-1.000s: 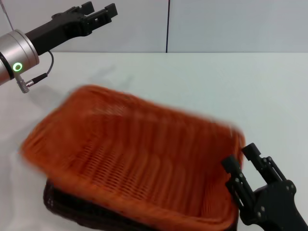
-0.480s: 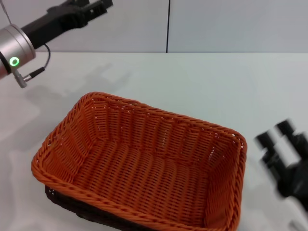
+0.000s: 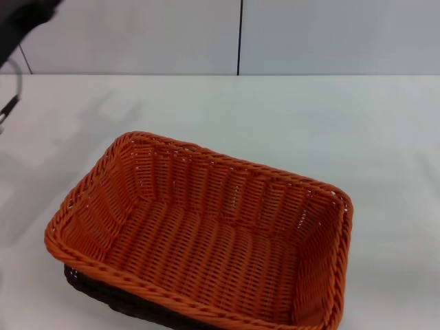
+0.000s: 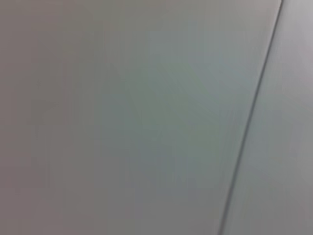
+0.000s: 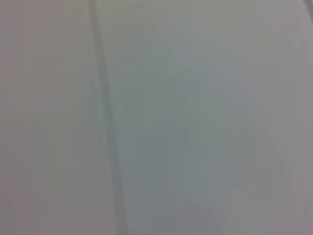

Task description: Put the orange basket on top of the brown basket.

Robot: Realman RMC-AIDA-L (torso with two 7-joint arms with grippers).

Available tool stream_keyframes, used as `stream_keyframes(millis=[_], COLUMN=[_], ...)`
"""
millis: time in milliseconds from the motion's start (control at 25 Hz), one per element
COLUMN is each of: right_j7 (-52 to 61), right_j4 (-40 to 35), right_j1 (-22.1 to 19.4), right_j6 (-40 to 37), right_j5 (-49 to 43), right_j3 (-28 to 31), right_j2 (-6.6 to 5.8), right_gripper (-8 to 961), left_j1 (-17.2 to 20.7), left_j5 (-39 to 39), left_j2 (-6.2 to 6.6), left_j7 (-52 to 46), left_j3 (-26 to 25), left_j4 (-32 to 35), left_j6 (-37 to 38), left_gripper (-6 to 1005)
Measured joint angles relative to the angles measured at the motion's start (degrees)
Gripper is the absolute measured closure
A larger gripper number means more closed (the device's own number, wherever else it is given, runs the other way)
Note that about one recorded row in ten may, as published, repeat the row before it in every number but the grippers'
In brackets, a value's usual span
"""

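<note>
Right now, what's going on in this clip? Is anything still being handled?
Nothing is holding anything at this moment. The orange basket sits nested on top of the brown basket, of which only a dark strip shows below the orange rim at the near left. Both rest on the white table. Only a dark part of the left arm shows at the far left corner of the head view; the right arm is out of sight. The stacking looks done.
</note>
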Motion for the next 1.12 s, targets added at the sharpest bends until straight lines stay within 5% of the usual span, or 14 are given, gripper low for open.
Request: stream_keyframes(millis=[40,120,240,760,1120], right_j7=[0.8,1.5,1.6,-4.9,-8.9], right_j4=[-1.4,-2.9,-3.3,0.8,1.8], right_j1=[1.0,2.8,4.5,9.8,10.9], right_j6=[2.0,5.1,8.9,18.8,20.2], right_j5=[0.1,1.0,4.8,11.1,14.9], right_j3=[0.9,2.0,2.0,2.3,2.0], right_j2=[-0.47,-1.36,-2.21,-3.11,-2.0], right_gripper=[379,379,379,379,379], left_j1=[0.0,4.5,6.4,9.2,8.8], left_j5=[0.0,-17.2,-26.8,-39.0,-42.7], left_j2=[0.0,-0.37,-0.46,-0.73,-0.42], left_j7=[0.0,15.2,24.0,33.8,31.2], left_j3=[0.0,-1.2,-2.3,-2.8,-2.6], left_j4=[0.0,9.0,16.8,26.5,26.7], left_j6=[0.0,-9.5,-15.7,-22.8,-24.4], left_gripper=[153,153,153,150,153])
